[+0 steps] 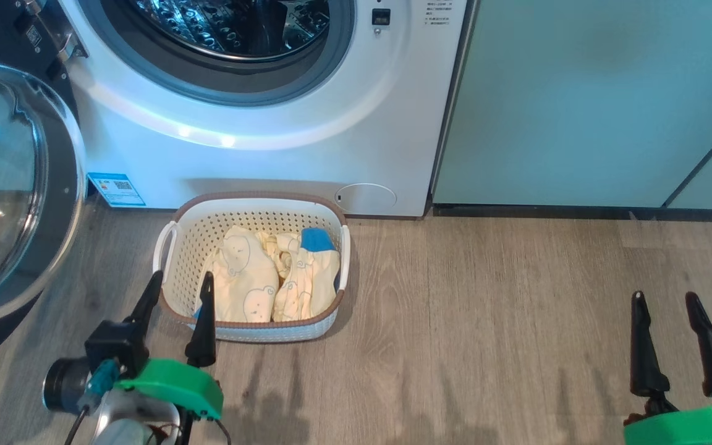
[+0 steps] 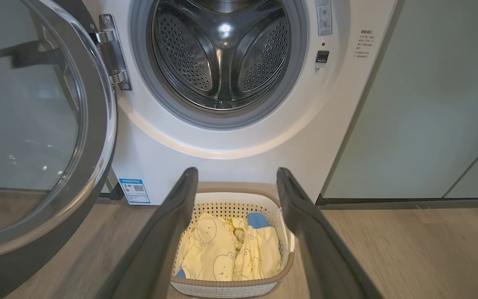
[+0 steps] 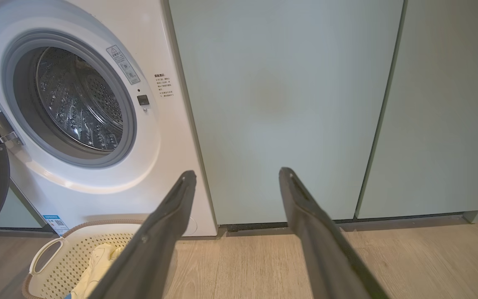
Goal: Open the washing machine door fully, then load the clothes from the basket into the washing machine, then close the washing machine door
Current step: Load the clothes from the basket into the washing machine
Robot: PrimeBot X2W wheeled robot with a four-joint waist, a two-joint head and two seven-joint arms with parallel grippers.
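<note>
one basket sitting before one washing machine, washing machine door standing open; clothes lying in the basket. two pincers, both gaping empty: left gripper hovering at its near-left rim, right gripper hanging well apart.

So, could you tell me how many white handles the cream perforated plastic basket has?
2: left white handle, right white handle, at opposite ends of the basket.

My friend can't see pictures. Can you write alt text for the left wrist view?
The open left gripper frames a cream basket of pale yellow clothes on the wooden floor. Behind it stands the white washing machine, its door open at left, drum empty.
</note>
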